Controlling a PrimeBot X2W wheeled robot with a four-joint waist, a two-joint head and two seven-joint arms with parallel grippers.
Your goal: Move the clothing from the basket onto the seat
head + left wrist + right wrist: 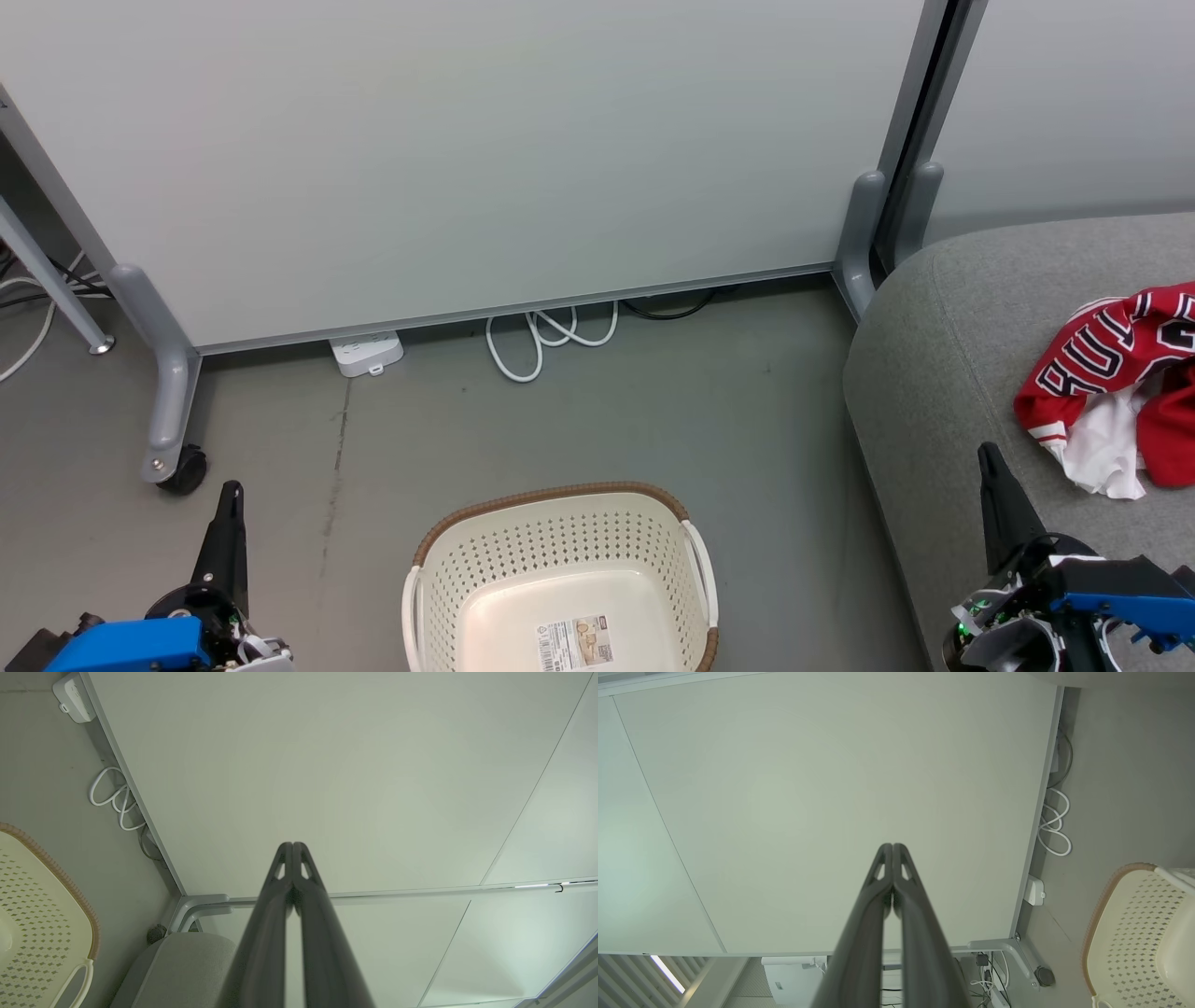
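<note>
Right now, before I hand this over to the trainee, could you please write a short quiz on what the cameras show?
1. True or false: the laundry basket holds a garment.
2. Where does the red jersey lie? A) inside the basket B) on the grey sofa seat C) over the basket's rim
3. How do the fingers of the left gripper and the right gripper stand?
Key: 1 false, the part of it in view holds only a label; 2 B; 3 shut, on both grippers, with nothing between them.
</note>
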